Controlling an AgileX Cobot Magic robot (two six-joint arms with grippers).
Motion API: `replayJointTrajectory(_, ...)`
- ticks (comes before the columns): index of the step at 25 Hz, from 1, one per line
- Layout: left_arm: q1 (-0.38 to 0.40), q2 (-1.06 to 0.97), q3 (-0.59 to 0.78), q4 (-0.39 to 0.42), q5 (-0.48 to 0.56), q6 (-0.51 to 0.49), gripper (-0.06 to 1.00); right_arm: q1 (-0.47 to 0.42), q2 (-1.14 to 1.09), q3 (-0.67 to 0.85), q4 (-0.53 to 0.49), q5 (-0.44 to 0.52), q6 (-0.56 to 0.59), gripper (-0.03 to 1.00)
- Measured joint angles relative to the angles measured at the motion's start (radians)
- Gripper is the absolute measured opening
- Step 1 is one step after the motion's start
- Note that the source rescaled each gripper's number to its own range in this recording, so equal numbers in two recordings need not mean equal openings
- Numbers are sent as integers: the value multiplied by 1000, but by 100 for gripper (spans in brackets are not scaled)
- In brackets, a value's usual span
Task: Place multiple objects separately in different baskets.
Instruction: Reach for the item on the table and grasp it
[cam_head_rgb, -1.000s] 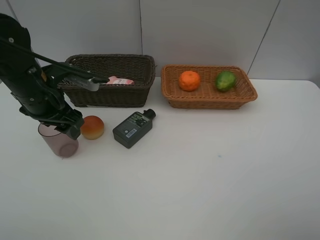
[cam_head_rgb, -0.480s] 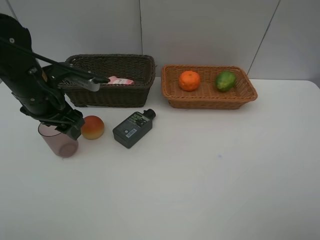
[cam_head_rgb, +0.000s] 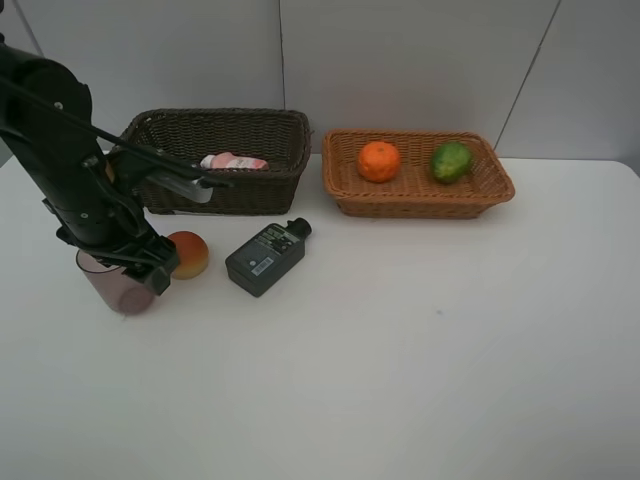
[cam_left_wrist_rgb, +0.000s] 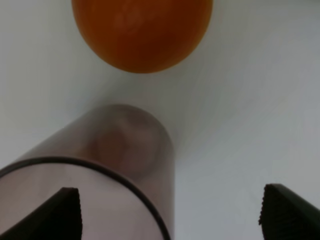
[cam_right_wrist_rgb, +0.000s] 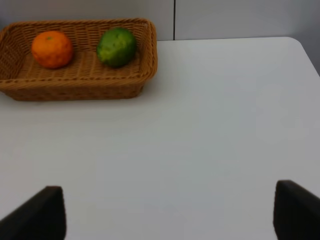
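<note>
I am hovering my left pincer (cam_head_rgb: 143, 272) over the cup (cam_head_rgb: 110, 292), jaws spread wide and gripping nothing. The cup is standing upright on the left of the table, translucent mauve with a darker rim, just left of the red-yellow peach (cam_head_rgb: 188, 253), nearer than the dark brown basket (cam_head_rgb: 225, 192).

Near the desk's (cam_head_rgb: 420, 380) left edge the left arm (cam_head_rgb: 62, 150) covers part of the mauve cup (cam_head_rgb: 108, 288), the dark basket's (cam_head_rgb: 250, 190) front wall hides the pink bottle's (cam_head_rgb: 232, 161) lower side, and the grey bottle's (cam_head_rgb: 264, 259) label is too small to read.
</note>
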Motion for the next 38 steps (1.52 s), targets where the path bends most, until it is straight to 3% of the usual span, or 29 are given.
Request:
replayJointTrajectory(26, -5, 88, -1, 2, -52, 0, 91, 0, 0, 0, 0, 0, 0, 79)
replayJointTrajectory(30, -11, 88, -1, 4, -54, 0, 70, 0, 0, 0, 0, 0, 0, 79)
replayJointTrajectory(36, -11, 88, -1, 23, -53, 0, 9, 0, 0, 0, 0, 0, 0, 79)
replayJointTrajectory(38, -11, 88, -1, 24, -52, 0, 0, 0, 0, 0, 0, 0, 0, 79)
